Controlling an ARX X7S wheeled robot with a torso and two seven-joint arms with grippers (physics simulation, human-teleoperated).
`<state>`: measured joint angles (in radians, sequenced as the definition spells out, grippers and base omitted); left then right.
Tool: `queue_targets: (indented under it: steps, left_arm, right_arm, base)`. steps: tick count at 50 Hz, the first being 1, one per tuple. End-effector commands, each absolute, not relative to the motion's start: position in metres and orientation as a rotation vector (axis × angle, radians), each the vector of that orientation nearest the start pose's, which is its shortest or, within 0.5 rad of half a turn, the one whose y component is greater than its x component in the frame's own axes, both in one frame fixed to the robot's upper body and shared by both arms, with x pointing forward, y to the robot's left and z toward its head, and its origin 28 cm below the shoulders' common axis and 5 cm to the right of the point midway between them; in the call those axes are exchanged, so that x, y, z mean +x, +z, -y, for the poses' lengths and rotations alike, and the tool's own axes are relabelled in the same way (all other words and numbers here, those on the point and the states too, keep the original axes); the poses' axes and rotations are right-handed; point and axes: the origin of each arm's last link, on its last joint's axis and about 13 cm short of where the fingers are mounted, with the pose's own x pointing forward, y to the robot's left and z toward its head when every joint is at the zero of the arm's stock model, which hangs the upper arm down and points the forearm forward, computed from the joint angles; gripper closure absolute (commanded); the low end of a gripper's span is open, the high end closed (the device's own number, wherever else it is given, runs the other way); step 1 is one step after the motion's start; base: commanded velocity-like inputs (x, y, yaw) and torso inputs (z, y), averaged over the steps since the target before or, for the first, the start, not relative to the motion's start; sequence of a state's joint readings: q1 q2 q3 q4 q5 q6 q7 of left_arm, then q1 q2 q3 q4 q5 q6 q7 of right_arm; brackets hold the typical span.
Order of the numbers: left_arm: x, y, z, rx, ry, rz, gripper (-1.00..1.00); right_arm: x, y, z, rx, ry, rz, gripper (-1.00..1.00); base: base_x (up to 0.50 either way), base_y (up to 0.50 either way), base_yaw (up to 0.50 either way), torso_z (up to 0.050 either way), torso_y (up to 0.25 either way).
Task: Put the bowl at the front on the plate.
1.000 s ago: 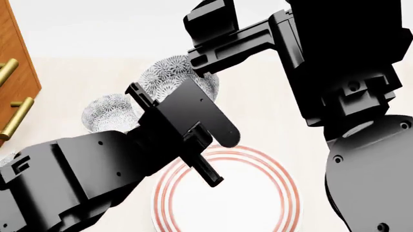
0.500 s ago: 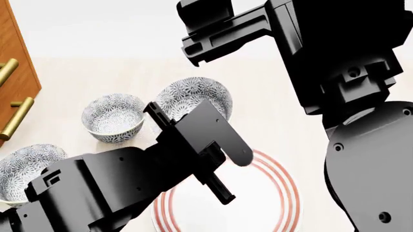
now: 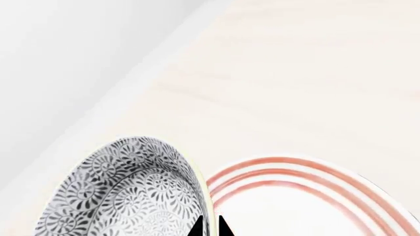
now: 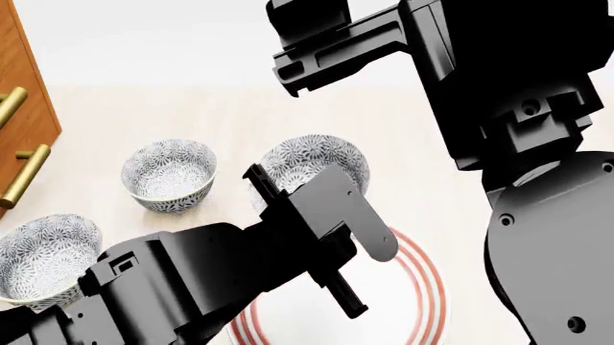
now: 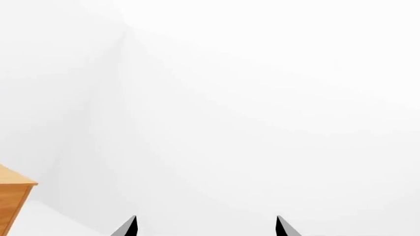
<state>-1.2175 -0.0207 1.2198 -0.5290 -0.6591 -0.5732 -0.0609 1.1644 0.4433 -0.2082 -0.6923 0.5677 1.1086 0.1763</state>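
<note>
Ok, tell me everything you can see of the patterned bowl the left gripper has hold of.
The small round ceramic bowl with dense grey-blue floral pattern is deep, patterned inside and out, and looks empty. The left gripper pinches its rim, one fingertip inside and one outside. It sits roughly upright, partly hidden by the arm in the head view, beside the far edge of the wide white plate with red rings. Whether it is lifted or touching the pale table cannot be told.

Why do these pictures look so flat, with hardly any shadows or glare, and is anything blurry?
Head view: even light, sharp edges, only faint shading under the bowl; the black arms are dark but show screws and edges. Left wrist view: the plate and bowl rim look crisp, no glare. Right wrist view: almost all blank white wall.
</note>
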Motion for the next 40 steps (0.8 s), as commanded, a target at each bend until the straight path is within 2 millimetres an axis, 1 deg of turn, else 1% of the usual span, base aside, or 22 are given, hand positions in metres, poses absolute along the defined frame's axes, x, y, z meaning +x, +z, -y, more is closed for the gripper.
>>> queue_targets:
  steps: [1, 8, 13, 28, 40]
  left_arm:
    - [0.364, 0.162, -0.073, 0.619, -0.712, -0.222, 1.00]
    - [0.365, 0.160, -0.074, 0.623, -0.709, -0.235, 1.00]
    - [0.367, 0.156, -0.078, 0.647, -0.688, -0.243, 1.00]
    - [0.363, 0.152, -0.075, 0.663, -0.708, -0.248, 1.00]
    - [0.357, 0.149, -0.069, 0.660, -0.756, -0.232, 1.00]
  right_arm:
    - [0.243, 0.341, 0.115, -0.324, 0.211, 0.593, -1.00]
    - [0.241, 0.340, 0.117, -0.324, 0.201, 0.586, -1.00]
    - [0.241, 0.342, 0.117, -0.330, 0.205, 0.590, -1.00]
    - [0.242, 0.341, 0.119, -0.319, 0.204, 0.600, -1.00]
    - [0.242, 0.338, 0.120, -0.316, 0.198, 0.597, -1.00]
  base:
    - [0.00, 0.00, 0.00, 0.000, 0.000]
    - [0.00, 0.00, 0.00, 0.000, 0.000]
    - [0.00, 0.00, 0.00, 0.000, 0.000]
    - [0.00, 0.00, 0.00, 0.000, 0.001]
    - [0.00, 0.00, 0.00, 0.000, 0.001]
